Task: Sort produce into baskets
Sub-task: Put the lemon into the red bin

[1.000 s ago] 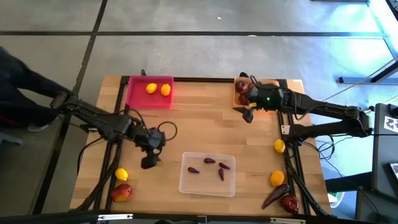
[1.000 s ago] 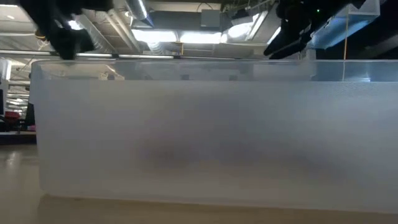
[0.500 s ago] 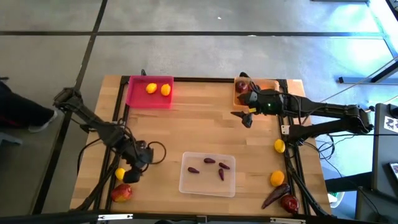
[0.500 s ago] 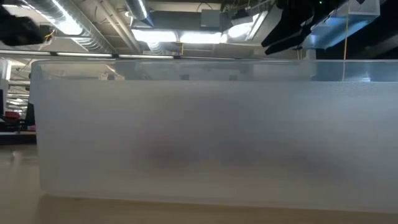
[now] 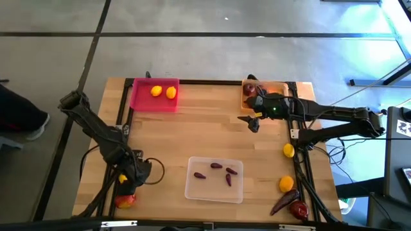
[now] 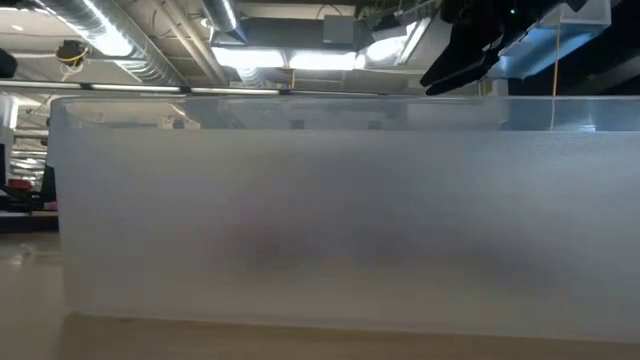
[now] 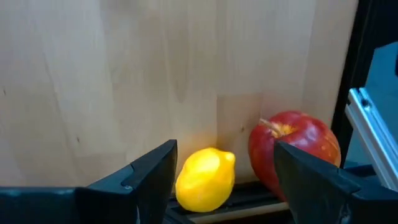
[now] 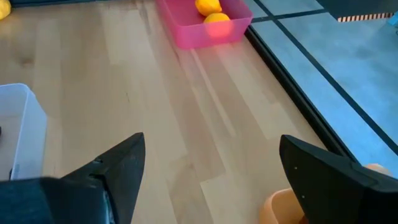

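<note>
Left gripper part open above yellow lemon beside red apple; right gripper parted, empty, above counter.

My fingers matt dark plastic. Table pale wood planks, smooth, visible grain. Lemon glossy, finely dimpled. Apple shiny, smooth. Clear tray frosted translucent plastic. Pink tray smooth plastic.

a light wooden tabletop with a black frame stands on a grey concrete floor crossed by dark seams. blue light washes the floor on the right. overhead, silver ducts and bright ceiling lights show.
</note>
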Robot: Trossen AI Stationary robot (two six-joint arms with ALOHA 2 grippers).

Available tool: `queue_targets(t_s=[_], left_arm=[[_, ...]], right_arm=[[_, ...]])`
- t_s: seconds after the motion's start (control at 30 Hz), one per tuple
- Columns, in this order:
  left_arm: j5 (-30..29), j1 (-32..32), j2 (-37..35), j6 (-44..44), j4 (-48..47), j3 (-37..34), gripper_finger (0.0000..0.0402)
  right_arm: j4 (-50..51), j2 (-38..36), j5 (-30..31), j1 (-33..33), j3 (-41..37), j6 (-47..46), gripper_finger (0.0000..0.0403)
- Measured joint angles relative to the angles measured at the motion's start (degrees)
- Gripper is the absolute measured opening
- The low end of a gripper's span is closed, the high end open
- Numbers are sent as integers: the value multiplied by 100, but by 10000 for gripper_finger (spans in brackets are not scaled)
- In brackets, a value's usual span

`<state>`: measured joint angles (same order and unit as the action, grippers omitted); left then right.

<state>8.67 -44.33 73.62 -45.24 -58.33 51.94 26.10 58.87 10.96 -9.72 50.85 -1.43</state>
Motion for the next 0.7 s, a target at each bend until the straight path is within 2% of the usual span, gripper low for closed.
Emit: queue_targets(t_s=[0.47,0.7], left_arm=[[436,-627,385,-240,-22,0,258],[432,-742,793,231,-563,0,258]], right_arm=[[-23,81,-4,0,0,-13,331],[-45,81,-14,0,0,-20,331]])
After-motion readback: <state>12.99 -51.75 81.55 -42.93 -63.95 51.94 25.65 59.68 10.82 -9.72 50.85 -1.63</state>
